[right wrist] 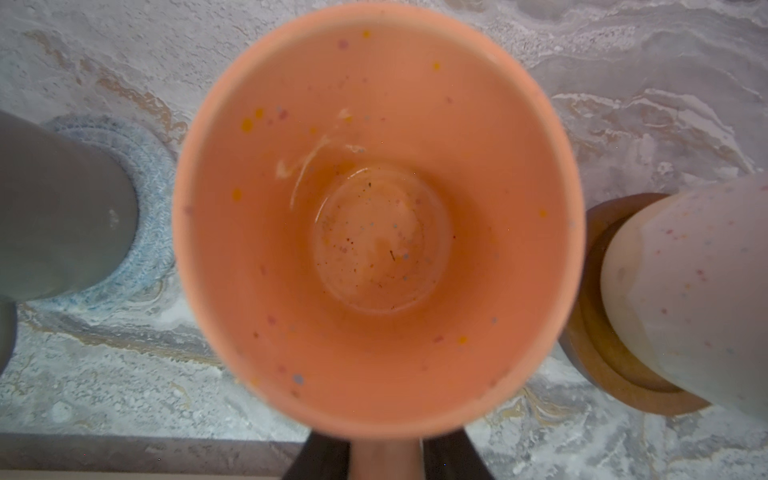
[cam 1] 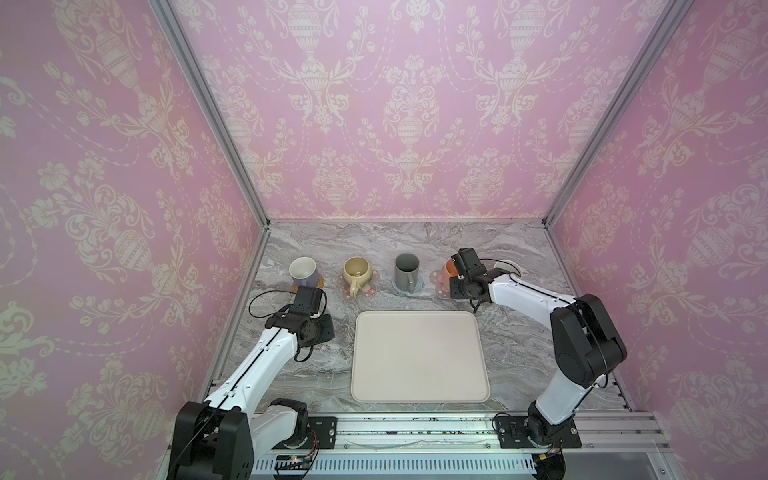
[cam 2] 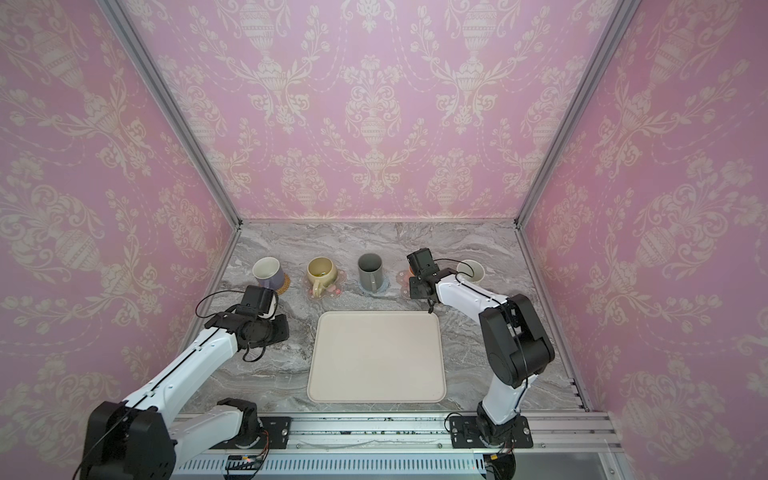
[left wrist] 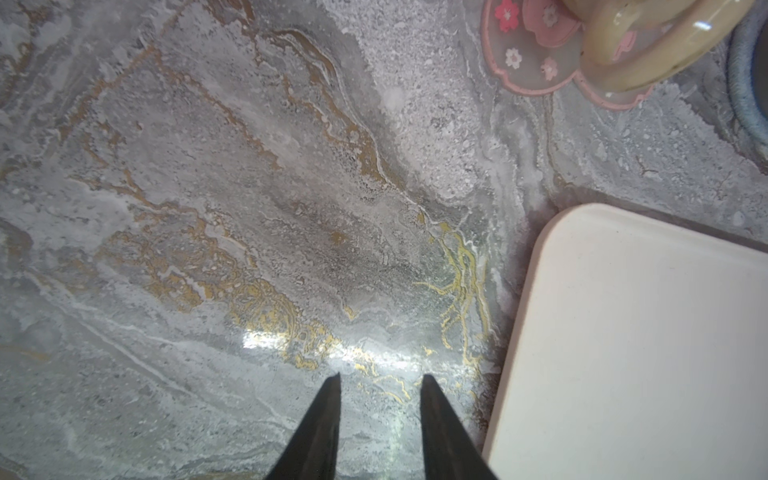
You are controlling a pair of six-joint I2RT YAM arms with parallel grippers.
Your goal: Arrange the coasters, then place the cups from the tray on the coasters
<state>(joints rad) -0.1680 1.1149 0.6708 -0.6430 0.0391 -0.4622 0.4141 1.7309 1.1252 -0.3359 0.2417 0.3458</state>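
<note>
Several cups stand in a row on coasters in both top views: lavender cup [cam 1: 302, 269] on the rattan coaster [cam 1: 319, 283], beige-yellow cup [cam 1: 357, 270] on a flowered coaster [cam 1: 365, 291], dark grey cup [cam 1: 406, 271] on the knitted coaster [cam 1: 419, 286], peach-orange cup [right wrist: 374, 208], and speckled white cup [right wrist: 685, 291] on the wooden coaster [right wrist: 598, 365]. My right gripper [right wrist: 385, 453] straddles the peach cup's handle; whether it presses is unclear. My left gripper [left wrist: 380, 376] hangs open over bare marble beside the tray [cam 1: 419, 386], which holds nothing.
Pink patterned walls close in the marble table [cam 1: 519, 332] at the back and both sides. An aluminium rail [cam 1: 415, 432] with both arm bases runs along the front edge. The right arm's wrist [cam 1: 465, 270] covers most of the peach cup from above.
</note>
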